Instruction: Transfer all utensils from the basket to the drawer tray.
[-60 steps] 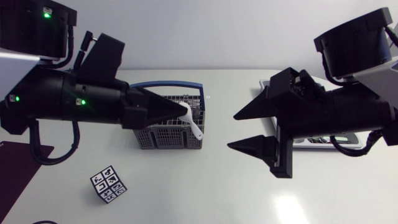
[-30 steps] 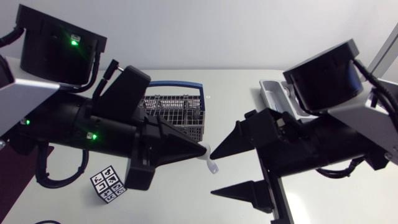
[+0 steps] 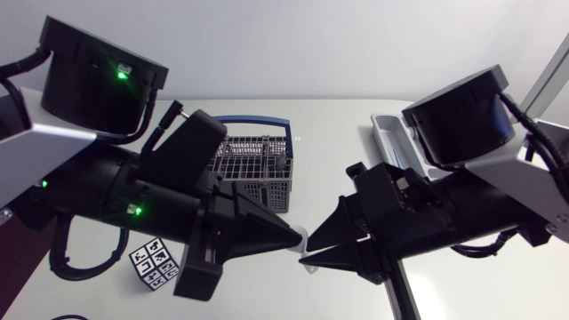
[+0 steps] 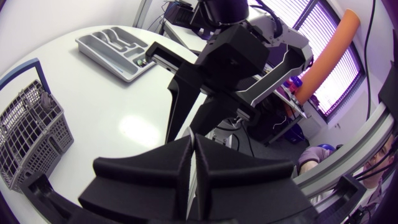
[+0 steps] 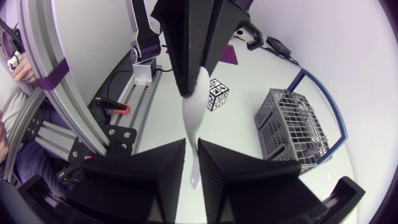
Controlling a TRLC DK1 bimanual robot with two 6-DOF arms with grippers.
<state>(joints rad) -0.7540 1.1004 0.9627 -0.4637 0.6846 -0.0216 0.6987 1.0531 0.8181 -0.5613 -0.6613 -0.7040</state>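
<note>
Right wrist view: white plastic spoon [image 5: 193, 115] hangs bowl-up in mid-air. Its bowl is clamped in the tips of the left tool [image 5: 191, 78], which are pressed together on it. The handle drops between the fingers of the right tool [image 5: 191, 142]. These stand narrowly apart, and I see no pinch from both sides.

Change over the last second: the left tool was at the rim of the grey wire-mesh basket with a blue handle [image 3: 253, 164] with the spoon just clear of it. It has since carried the spoon away, so the basket now lies well behind that tool. Meanwhile the right tool came in to meet it, and its fingers went from wide apart to a slim gap around the handle.

Meaning, as I judge it: a mid-air handover is under way. The spoon is out of the basket but not yet delivered. The grey moulded drawer tray [image 3: 391, 133] sits on the white surface [image 3: 338, 116] behind the right tool. Whether the basket holds more utensils: cannot tell.
</note>
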